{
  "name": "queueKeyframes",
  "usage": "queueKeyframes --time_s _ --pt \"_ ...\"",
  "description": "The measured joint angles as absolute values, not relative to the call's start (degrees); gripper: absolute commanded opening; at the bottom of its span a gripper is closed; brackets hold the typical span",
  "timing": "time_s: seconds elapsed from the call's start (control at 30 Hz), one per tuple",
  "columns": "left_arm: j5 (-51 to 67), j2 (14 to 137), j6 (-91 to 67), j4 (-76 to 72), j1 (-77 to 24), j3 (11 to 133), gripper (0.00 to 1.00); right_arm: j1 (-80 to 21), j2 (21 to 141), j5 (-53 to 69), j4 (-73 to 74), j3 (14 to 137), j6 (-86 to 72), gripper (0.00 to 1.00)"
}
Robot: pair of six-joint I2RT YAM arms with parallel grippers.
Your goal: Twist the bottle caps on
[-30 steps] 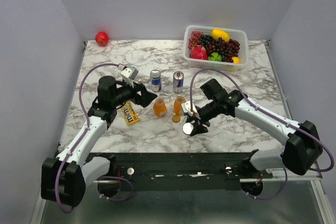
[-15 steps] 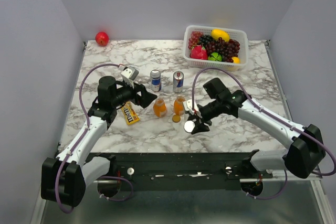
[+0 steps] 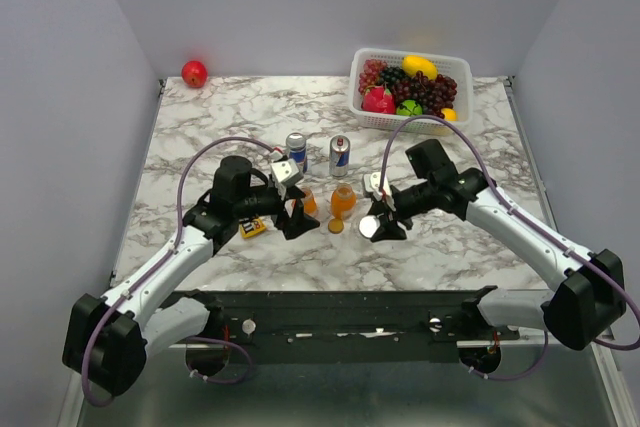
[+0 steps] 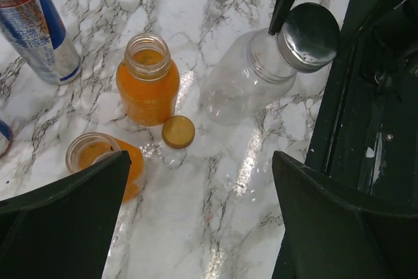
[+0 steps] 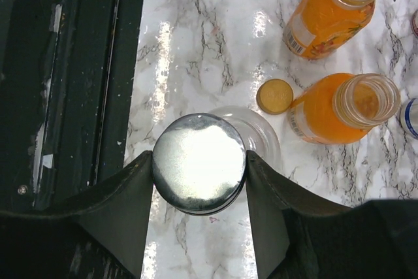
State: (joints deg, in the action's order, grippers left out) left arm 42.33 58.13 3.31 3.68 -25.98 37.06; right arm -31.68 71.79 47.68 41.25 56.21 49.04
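Right wrist: right end effector (image 5: pixel 200 169) clamps lid (image 5: pixel 199 155) at jar (image 5: pixel 262 136) mouth (left end effector (image 4: pixel 200 161) gapes, empty); next likely seating, then twisting.

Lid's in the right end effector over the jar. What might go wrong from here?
The silver lid, gripped by the right end effector, looks offset over the clear jar; it may cross-thread.
The left end effector is open and apart from the jar, so twisting may spin or tip it.
Two uncapped orange bottles stand close by; a bump could spill them.
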Motion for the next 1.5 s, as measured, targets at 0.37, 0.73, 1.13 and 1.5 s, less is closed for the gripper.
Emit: queueKeyframes --time_s 0.37,0.73,1.13,1.5 --pt "42.3 59.2 3.92 4.1 -27.14 37.06 0.99 -31.64 72.1 47.64 39.35 56.21 48.01 0.48" --pt "42.33 59.92 3.9 4.12 -27.14 37.95 0.99 -31.38 72.05 44.07 33.04 56.03 46.48 0.52" --pt "42.33 60.51 3.86 3.95 -27.14 37.98 0.99 -31.38 72.44 41.15 31.79 52.18 46.5 0.53" --pt "42.35 60.58 3.62 3.38 -27.14 37.98 0.99 -31.35 72.58 40.53 31.35 52.14 46.46 0.53"
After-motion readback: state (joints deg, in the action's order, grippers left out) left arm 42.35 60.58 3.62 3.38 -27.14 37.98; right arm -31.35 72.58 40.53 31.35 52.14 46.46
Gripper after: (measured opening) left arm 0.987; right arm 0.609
